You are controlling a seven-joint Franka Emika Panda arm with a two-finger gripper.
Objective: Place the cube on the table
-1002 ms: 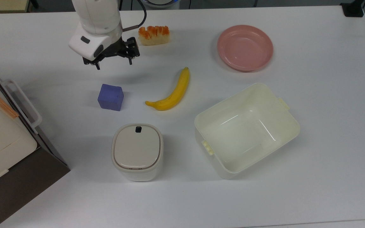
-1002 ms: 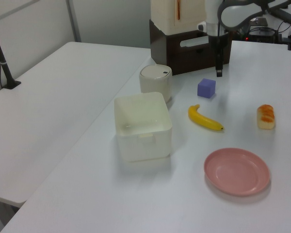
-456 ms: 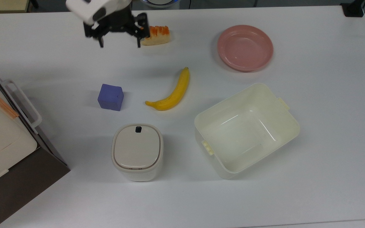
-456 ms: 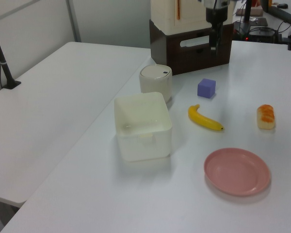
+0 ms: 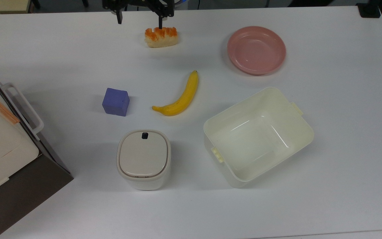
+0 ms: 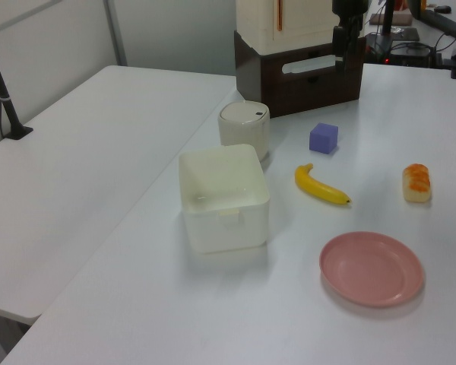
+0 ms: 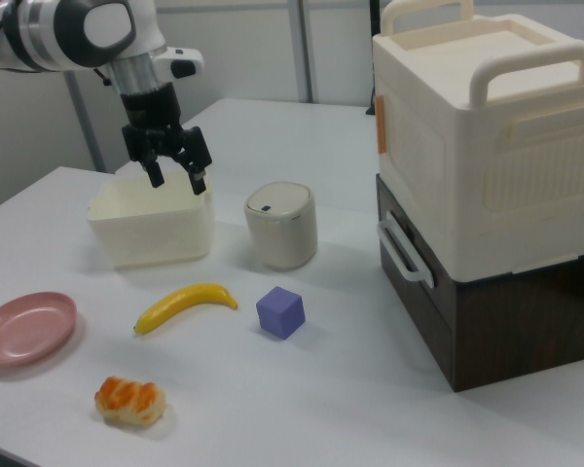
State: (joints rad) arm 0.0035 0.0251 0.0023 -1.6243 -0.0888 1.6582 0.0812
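The cube [image 5: 115, 101] sits alone on the white table [image 5: 327, 132], left of the banana [image 5: 180, 96] in the top view and just beyond the lidded bin [image 5: 143, 159]. The gripper [image 7: 175, 179] hangs high above the table with its jaws spread wide and nothing between them, well apart from the cube.

The cube [image 5: 115, 101] sits on the table [image 5: 343, 116], left of the banana [image 5: 179, 96] in the top view, behind the lidded canister [image 5: 143, 159]
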